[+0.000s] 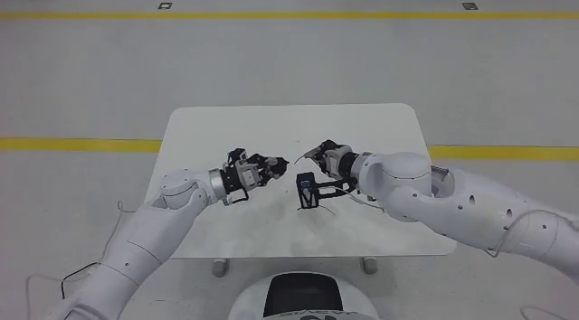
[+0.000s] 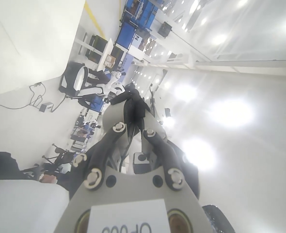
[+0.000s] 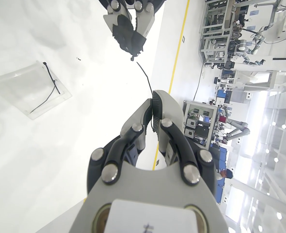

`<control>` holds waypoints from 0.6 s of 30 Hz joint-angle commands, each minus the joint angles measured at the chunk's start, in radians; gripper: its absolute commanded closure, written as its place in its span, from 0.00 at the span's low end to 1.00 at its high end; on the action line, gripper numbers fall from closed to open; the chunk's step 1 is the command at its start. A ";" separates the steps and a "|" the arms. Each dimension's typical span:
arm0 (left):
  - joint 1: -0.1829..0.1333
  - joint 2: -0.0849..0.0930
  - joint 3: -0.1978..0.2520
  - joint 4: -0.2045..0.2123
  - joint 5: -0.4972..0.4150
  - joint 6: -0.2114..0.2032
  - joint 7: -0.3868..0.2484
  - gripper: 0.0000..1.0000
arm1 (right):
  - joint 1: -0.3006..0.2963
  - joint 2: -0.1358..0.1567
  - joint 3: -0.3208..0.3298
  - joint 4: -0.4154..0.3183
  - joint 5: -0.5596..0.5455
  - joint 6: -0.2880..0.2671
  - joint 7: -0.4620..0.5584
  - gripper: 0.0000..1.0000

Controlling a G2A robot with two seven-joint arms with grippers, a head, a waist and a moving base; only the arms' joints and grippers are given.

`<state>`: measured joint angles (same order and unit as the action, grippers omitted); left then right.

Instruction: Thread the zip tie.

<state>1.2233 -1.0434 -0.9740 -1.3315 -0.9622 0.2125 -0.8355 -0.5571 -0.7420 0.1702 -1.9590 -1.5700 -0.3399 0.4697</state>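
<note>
The white worktop [image 1: 289, 121] lies under both arms, which bend inward from either side and meet over its middle. The left gripper is held level and the right one slants down, wrists facing each other. A clear tray [image 3: 19, 86] lies flat on the worktop off to one side, with a second zip tie [image 3: 51, 79] in it. The right gripper [image 3: 152, 100] has its jaws pressed together on the zip tie [image 3: 145, 76], whose thin tail points at the left gripper [image 3: 133, 37]. That gripper's jaws are closed on the black head end, just apart from the tail's tip.
</note>
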 commanded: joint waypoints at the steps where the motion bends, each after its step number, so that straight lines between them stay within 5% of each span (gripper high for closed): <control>1: -0.004 0.002 -0.005 0.005 -0.004 0.019 -0.020 1.00 | 0.000 -0.001 0.000 -0.001 0.000 0.000 0.011 1.00; 12: -0.040 -0.003 0.014 0.022 -0.028 0.098 -0.066 1.00 | -0.006 -0.003 0.000 -0.002 0.000 0.000 0.046 1.00; 18: -0.056 -0.013 0.037 0.041 -0.040 0.098 -0.058 1.00 | -0.015 -0.010 0.000 0.007 0.000 0.000 0.045 1.00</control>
<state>1.1684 -1.0554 -0.9390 -1.2946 -1.0012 0.3155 -0.8949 -0.5714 -0.7510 0.1700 -1.9558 -1.5700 -0.3400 0.5176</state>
